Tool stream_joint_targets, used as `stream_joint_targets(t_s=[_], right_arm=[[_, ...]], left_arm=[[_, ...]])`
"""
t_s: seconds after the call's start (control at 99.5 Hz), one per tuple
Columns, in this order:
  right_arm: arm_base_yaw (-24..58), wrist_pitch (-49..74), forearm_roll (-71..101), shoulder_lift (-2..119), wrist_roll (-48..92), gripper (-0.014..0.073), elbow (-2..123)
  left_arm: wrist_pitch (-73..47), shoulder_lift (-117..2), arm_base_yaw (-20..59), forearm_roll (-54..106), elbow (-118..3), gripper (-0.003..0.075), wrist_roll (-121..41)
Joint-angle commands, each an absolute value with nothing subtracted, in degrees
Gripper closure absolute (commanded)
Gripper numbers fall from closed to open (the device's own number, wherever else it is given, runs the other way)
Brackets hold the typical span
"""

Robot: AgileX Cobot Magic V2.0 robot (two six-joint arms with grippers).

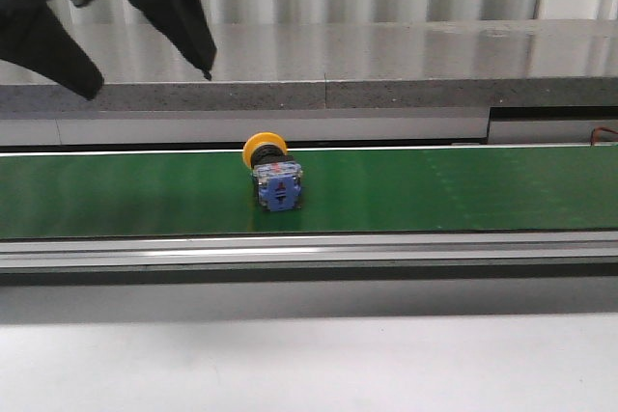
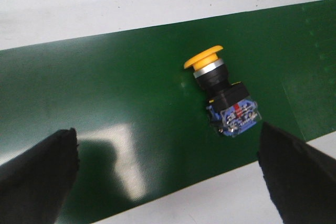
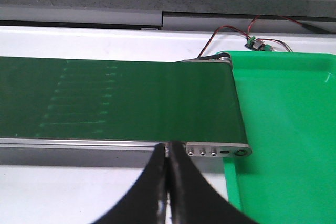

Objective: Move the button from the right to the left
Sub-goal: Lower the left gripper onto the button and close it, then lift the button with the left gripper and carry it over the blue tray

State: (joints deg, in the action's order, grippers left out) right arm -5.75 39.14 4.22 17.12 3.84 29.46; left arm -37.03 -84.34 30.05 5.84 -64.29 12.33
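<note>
On the green belt, one button; left claw spread.

The button lies on the belt, mid-width, cap rearward.

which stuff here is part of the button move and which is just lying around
Part of the job:
- button on the green belt
- left end effector, open
- right end effector, shut, empty

Just lying about:
- green tray
- small circuit board with wires
</note>
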Motion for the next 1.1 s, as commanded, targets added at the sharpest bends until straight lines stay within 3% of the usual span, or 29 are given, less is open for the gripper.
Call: stream_joint_targets(t_s=[0.0,0.02,0.583,0.653,0.724,0.844,0.925,1.086], right_arm=[[-5.93,35.35,3.94,17.57,4.2,0.0662,30.73],[-5.93,35.35,3.94,17.57,4.2,0.0662,30.73],[-5.93,35.35,3.94,17.57,4.2,0.0662,30.73],[-5.93,35.35,3.94,17.57,4.2,0.0662,30.73],[-5.93,35.35,3.94,17.57,4.2,0.0662,30.73],[-5.93,35.35,3.94,17.57,4.2,0.0662,30.73],[-5.93,35.35,3.94,17.57,4.2,0.0662,30.73],[-5.93,35.35,3.94,17.57,4.2,0.0662,30.73]], left_arm=[[-33.96,-86.18,32.21,1.99,-68.92,0.0061,16.71],[-33.96,-91.33,33.71,1.94,-73.1,0.0061,16.99],[-36.45,-100.04,33.71,2.21,-74.15,0.0079,17.35],[-37.89,-100.54,33.71,1.98,-74.15,0.0136,17.35],[-40.82,-100.54,33.71,1.01,-74.15,0.0244,17.35],[-44.42,-99.78,33.71,-2.36,-74.15,0.0569,17.35],[-44.99,-98.37,33.71,-3.83,-74.15,0.0744,17.35],[-48.93,-93.47,33.71,-8.23,-74.15,0.074,17.52]])
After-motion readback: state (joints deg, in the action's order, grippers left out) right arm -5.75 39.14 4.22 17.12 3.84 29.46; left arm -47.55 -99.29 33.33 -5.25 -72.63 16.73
